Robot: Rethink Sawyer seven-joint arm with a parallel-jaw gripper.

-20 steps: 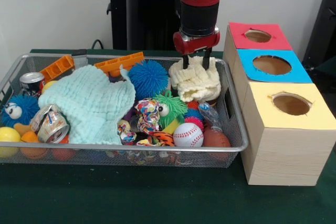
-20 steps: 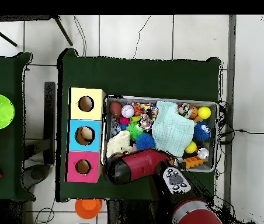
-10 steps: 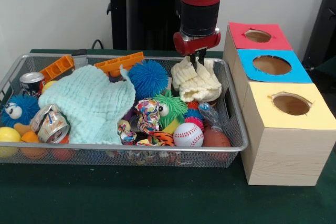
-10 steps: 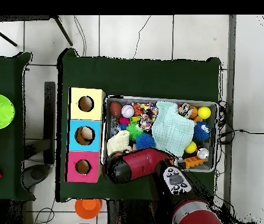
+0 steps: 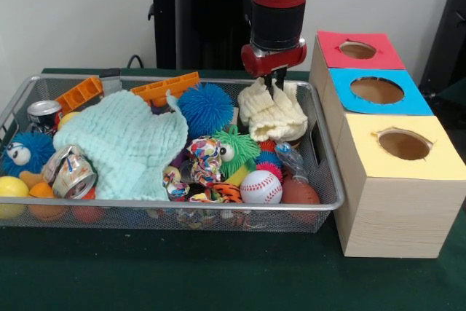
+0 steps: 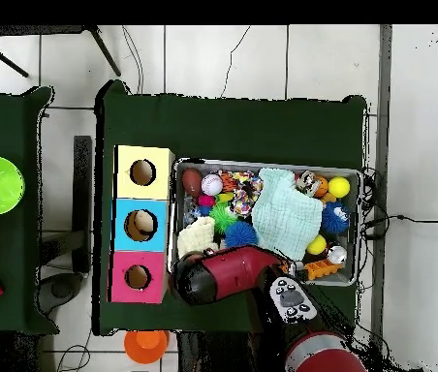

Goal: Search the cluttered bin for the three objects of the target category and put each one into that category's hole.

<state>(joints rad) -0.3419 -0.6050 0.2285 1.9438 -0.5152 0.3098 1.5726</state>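
Left of the claw (image 5: pixel 274 80) the bin (image 5: pixel 44 81) lies heaped; no plush toy shows plainly. Its fingers look pressed together on the cream cloth (image 5: pixel 273 113) directly below. Still searching, probably: next, lift the cloth aside. The hole (image 5: pixel 357 49) is right.

Bin (image 5: pixel 320 205) crammed with toys, some bare mesh at the right end and back. Cream cloth (image 5: pixel 274 113) heaped at its far corner beside the boxes. Red-topped hole (image 5: pixel 357 49) unblocked from above; open green tabletop (image 5: pixel 218 274) along near edge.
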